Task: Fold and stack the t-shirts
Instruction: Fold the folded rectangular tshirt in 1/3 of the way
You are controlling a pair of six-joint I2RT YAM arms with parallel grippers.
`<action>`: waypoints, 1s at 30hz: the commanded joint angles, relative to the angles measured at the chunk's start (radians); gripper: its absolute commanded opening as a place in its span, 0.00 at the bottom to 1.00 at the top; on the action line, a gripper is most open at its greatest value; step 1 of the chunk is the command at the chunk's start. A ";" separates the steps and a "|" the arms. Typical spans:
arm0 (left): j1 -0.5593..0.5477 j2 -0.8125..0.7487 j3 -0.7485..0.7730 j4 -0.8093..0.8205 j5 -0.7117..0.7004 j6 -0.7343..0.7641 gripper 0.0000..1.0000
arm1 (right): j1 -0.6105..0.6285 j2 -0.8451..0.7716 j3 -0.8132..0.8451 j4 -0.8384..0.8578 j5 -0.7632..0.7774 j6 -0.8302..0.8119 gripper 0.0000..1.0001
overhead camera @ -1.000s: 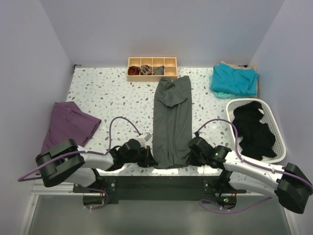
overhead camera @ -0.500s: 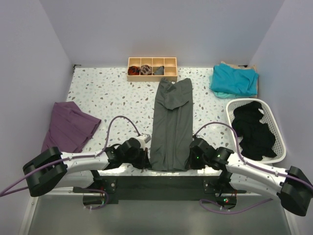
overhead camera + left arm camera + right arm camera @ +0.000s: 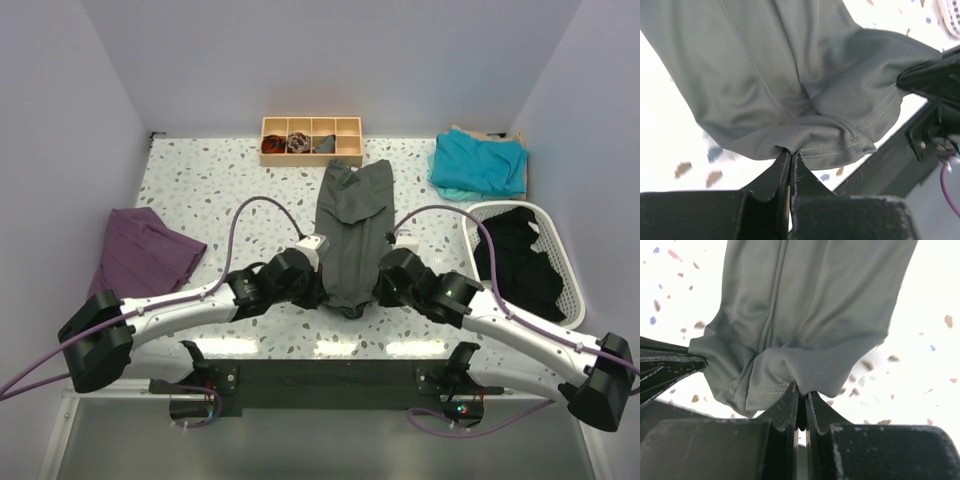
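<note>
— Where is the shirt you are working on?
— The plain charcoal grey cloth t-shirt [image 3: 352, 225] lies down the middle of the speckled white table [image 3: 230, 190], folded lengthwise into a long narrow strip. Its far end lies flat near the wooden compartment tray [image 3: 311, 140]. Its near end is raised off the table between my two claws.
— What are the claws doing?
— My left claw [image 3: 791, 156] is pinched tight on the hem's left corner, and my right claw [image 3: 801, 390] is pinched tight on the right one. They sit close together, so the cloth between them sags and bunches into soft folds. A double line of stitching shows along the hem's edge.
— And the other shirt?
— The teal cloth t-shirt [image 3: 478, 162] lies at the table's far right corner, well apart from the grey one.
</note>
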 commanded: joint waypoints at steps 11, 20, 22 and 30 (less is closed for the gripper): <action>0.226 0.269 0.300 0.008 -0.049 0.198 0.00 | -0.238 0.278 0.224 0.103 0.085 -0.257 0.08; 0.307 0.493 0.483 0.033 -0.003 0.268 0.00 | -0.315 0.564 0.354 0.166 0.031 -0.323 0.08; 0.335 0.516 0.500 0.034 0.000 0.273 0.00 | -0.342 0.601 0.385 0.170 0.019 -0.326 0.08; 0.422 0.587 0.558 0.054 0.035 0.301 0.73 | -0.390 0.730 0.496 0.152 0.155 -0.347 0.43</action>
